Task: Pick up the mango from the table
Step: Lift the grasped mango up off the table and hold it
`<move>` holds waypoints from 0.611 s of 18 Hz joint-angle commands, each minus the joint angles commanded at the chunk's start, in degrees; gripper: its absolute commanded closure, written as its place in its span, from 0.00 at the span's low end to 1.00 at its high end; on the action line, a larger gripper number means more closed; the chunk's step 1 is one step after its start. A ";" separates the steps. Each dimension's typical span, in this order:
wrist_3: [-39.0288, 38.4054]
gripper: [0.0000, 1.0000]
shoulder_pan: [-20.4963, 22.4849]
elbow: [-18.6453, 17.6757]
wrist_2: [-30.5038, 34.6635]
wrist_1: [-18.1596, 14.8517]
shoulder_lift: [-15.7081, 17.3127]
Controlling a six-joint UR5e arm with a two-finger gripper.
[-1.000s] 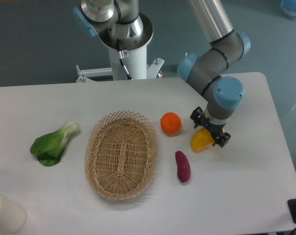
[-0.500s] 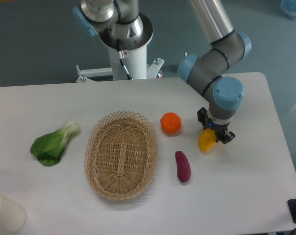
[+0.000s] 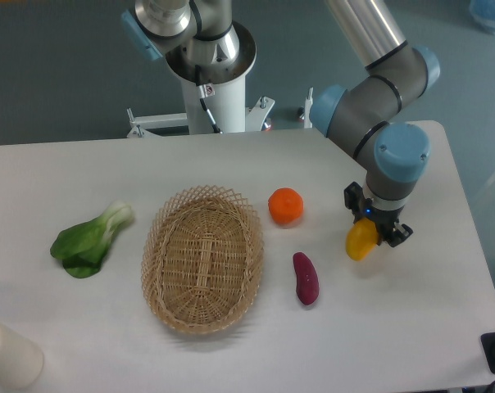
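A: Status on the gripper (image 3: pixel 376 228)?

B: Pointing down over the right side of the table (image 3: pixel 444 311). Black fingers (image 3: pixel 392 235) are clamped on the mango (image 3: pixel 361 241).

A: Where does the mango sit relative to the fingers?

B: Between them. One finger shows at its right edge, the other is up at its top-left. The upper end of the fruit is tucked under the gripper body; the lower yellow end sticks out down and to the left.

A: Is it off the table?

B: Yes, a little. There's a faint shadow on the white surface just below and right of it.

A: Anything close by?

B: Orange (image 3: pixel 286 205) is to the left of the mango, apart from it. Sweet potato (image 3: pixel 305 278) is lower left, also apart. Neither touches the mango or the fingers.

A: Rest of the layout?

B: Wicker basket (image 3: pixel 203 259) mid-table, left of the orange and sweet potato. Bok choy (image 3: pixel 91 240) further left. A cream-coloured cylinder (image 3: pixel 7 354) at the bottom-left corner, cut off by the frame. The arm's base pedestal (image 3: pixel 217 78) stands behind the far edge of the table.
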 joint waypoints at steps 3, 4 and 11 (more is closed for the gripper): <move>-0.09 0.52 0.09 2.73 -0.62 -1.49 -0.35; -0.35 0.52 0.09 3.61 -0.62 -1.67 -0.44; -1.23 0.52 -1.23 10.55 -0.62 -2.20 -3.17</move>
